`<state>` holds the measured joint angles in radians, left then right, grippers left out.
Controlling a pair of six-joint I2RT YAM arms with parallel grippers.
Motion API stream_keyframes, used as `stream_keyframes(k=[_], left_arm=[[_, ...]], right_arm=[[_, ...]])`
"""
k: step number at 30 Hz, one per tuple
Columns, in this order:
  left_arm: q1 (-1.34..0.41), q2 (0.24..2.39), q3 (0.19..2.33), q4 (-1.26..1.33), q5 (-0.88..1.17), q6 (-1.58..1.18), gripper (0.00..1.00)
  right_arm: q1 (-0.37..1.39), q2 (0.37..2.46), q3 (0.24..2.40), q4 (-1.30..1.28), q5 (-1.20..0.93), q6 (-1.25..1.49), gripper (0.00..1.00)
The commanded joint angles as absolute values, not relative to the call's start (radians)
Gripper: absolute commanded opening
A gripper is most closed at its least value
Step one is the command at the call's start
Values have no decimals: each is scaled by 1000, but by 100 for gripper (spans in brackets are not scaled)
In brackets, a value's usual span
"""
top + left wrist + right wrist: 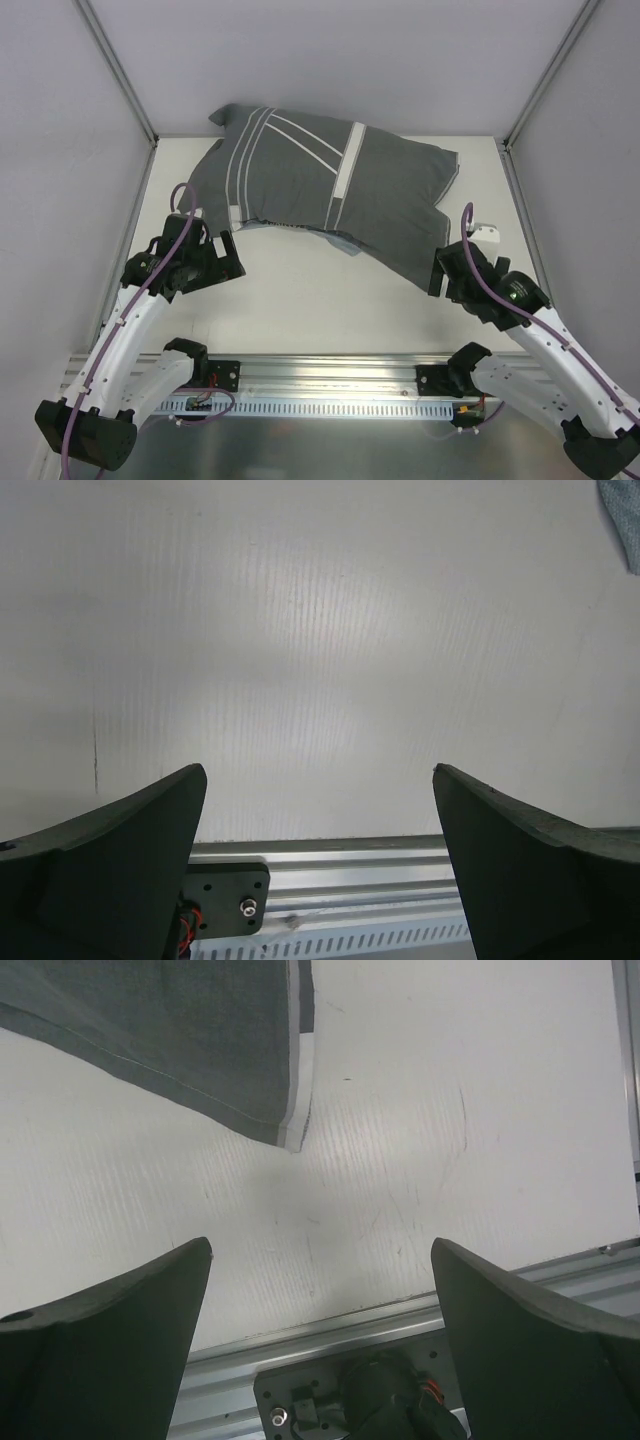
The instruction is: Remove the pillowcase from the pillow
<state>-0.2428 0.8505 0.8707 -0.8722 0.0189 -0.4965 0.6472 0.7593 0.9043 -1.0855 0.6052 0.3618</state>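
**Entry: both grippers open, pillowcase lying at the back of the table**

My left gripper [228, 262] sat at the left of the table [330, 310], well above the bare surface. Its wrist view showed the left gripper [320, 770] with the two fingers spread wide and only white table [300, 630] between them. The aluminium rail [340, 865] ran along the near edge below. A scrap of the pillowcase [625, 515] showed at the top right corner of that view, well clear of the fingers.

The pillowcase [330, 180] lay across the back middle of the table, dark grey face up, with white stripes running across its left half. It bulged like a filled cover. Whatever was inside stayed hidden under the cloth, so I could not see the pillow itself. The near left corner of the cover ended just beyond my left gripper, not touching it. A small patch of lighter blue-grey [350, 245] showed at the near edge. A limp flap hung down toward the right.

My right gripper [445, 272] stood just beside the tip of that flap. In its wrist view the right gripper [320, 1245] was spread wide too, holding nothing. The flap of the pillowcase [180, 1030] lay flat on the table [450, 1110] ahead of the fingers, apart from them, with its pale hemmed corner nearest. The rail [380, 1335] crossed below.
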Motion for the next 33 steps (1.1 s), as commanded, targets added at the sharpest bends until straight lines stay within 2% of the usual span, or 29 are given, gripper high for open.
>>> stream_keyframes(k=[1, 10, 14, 18, 20, 23, 25, 29, 32, 33], left_arm=[[-248, 854, 885, -871, 29, -514, 99], [-247, 879, 873, -871, 47, -511, 99], [-288, 928, 871, -865, 234, -447, 99], [-553, 1029, 897, -858, 161, -544, 98], [-756, 1089, 920, -827, 123, -633, 99], [-978, 1280, 1012, -785, 49, -698, 99], [-1056, 1359, 1104, -787, 14, -715, 99], [-1066, 1495, 1199, -784, 38, -730, 99], [-1066, 1548, 1238, -781, 51, -712, 99], [-1066, 1549, 1247, -782, 57, -709, 99]], right_arm=[[650, 718, 887, -1028, 574, 342, 96], [650, 690, 838, -1009, 505, 325, 96], [652, 698, 815, -1000, 463, 357, 96], [650, 704, 772, -953, 416, 374, 96], [652, 704, 753, -943, 403, 388, 96], [650, 704, 739, -939, 391, 397, 96], [652, 706, 738, -939, 393, 396, 96], [652, 719, 716, -890, 445, 409, 96], [602, 785, 713, -801, 480, 365, 96], [536, 811, 715, -770, 462, 339, 96]])
